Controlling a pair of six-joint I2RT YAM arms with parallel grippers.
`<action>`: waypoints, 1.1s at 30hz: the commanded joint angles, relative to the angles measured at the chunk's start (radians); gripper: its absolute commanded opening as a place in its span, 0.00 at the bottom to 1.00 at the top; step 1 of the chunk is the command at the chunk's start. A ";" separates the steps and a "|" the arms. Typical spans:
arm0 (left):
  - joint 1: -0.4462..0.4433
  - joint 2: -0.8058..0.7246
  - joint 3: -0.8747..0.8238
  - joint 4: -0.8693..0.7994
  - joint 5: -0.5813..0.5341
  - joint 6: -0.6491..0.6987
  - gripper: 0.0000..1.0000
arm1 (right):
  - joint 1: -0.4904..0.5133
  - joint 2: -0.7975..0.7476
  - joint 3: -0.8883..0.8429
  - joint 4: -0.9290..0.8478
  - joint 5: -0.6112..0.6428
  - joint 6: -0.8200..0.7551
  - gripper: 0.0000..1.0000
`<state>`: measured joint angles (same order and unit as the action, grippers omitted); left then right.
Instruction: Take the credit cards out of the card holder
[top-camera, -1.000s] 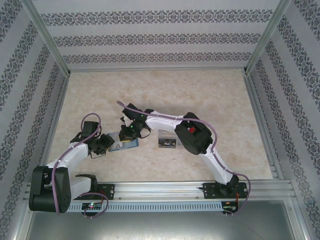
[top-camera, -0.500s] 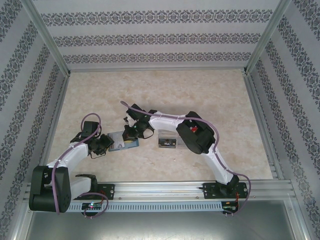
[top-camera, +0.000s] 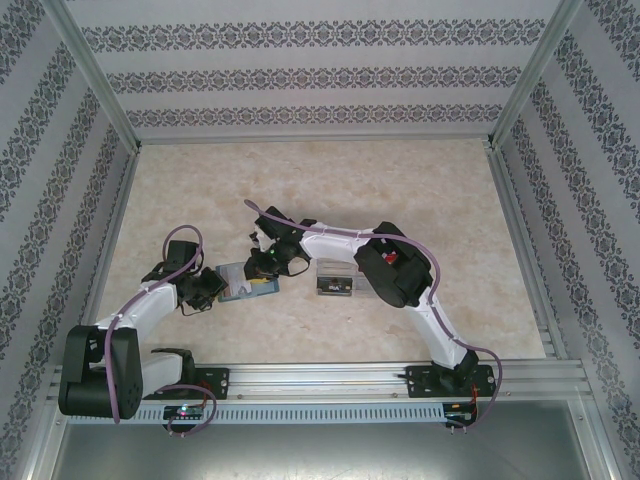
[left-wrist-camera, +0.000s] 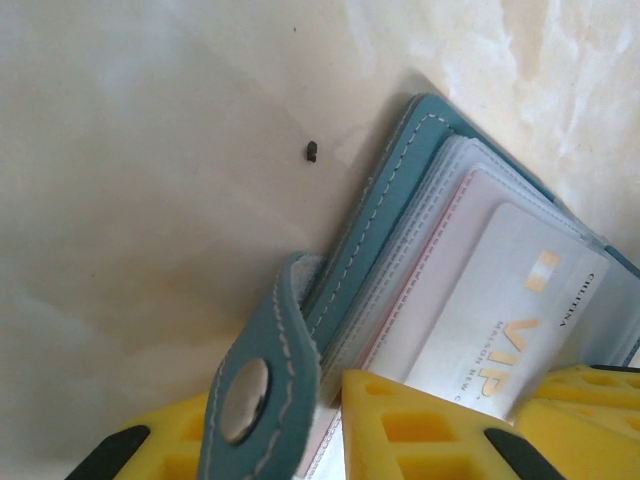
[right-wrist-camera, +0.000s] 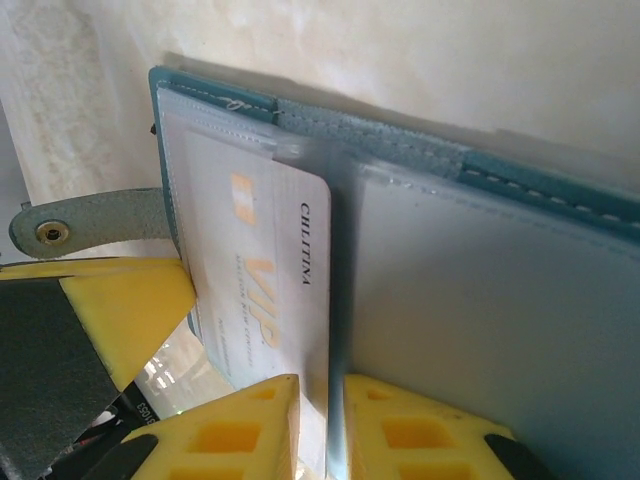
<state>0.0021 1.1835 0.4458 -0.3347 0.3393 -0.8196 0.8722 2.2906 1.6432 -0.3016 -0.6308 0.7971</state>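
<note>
We see a left arm and a right arm, white-shelled with black joints, looping purple cables and yellow finger pads.

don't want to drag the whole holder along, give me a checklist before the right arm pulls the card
1. card holder lying open on the table: ok
2. VIP card edge sits between the fingers of the right end effector: ok
3. That grip catches the card alone, not the clear sleeve: cannot tell
4. left end effector placed at the holder's strap end to steady it: ok
5. Left clamp firm on the holder: cannot tell
6. clear box apart from the holder, off to the right: ok
</note>
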 joint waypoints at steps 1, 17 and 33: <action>0.004 0.025 -0.008 -0.029 0.015 0.012 0.20 | -0.003 0.030 0.032 0.004 -0.004 0.020 0.21; 0.004 0.046 0.009 -0.064 -0.014 0.017 0.12 | -0.007 0.043 0.032 0.000 0.008 0.028 0.04; 0.004 0.089 0.026 -0.109 -0.058 0.024 0.08 | -0.040 -0.022 -0.053 -0.007 0.057 -0.004 0.00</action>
<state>0.0021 1.2362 0.4904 -0.3756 0.3313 -0.8154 0.8524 2.2929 1.6249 -0.2687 -0.6365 0.8139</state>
